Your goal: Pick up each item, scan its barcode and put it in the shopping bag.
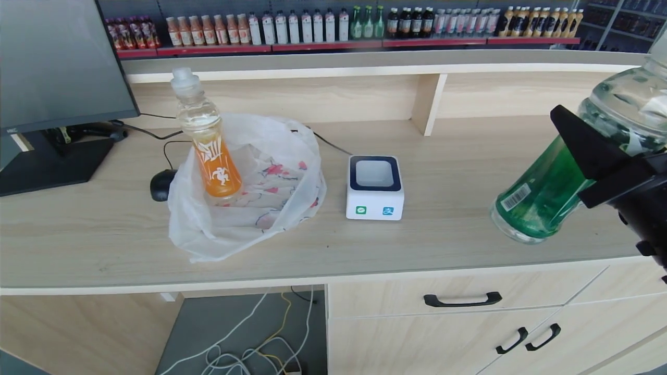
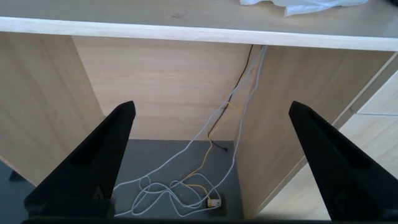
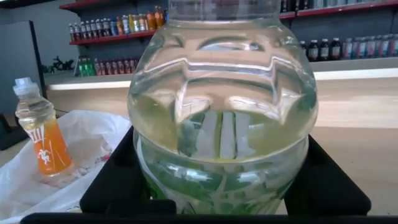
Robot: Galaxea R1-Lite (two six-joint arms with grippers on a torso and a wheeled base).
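While left jaws wide apart, right jaws around green bottle

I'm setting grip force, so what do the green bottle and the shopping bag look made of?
The green bottle: likely clear glossy plastic; liquid shows through and the moulded shoulder glints. The shopping bag: apparently thin translucent white plastic film; it crumples and red shapes show faintly through.

left gripper and right gripper: matte black, smooth tapering wedges.
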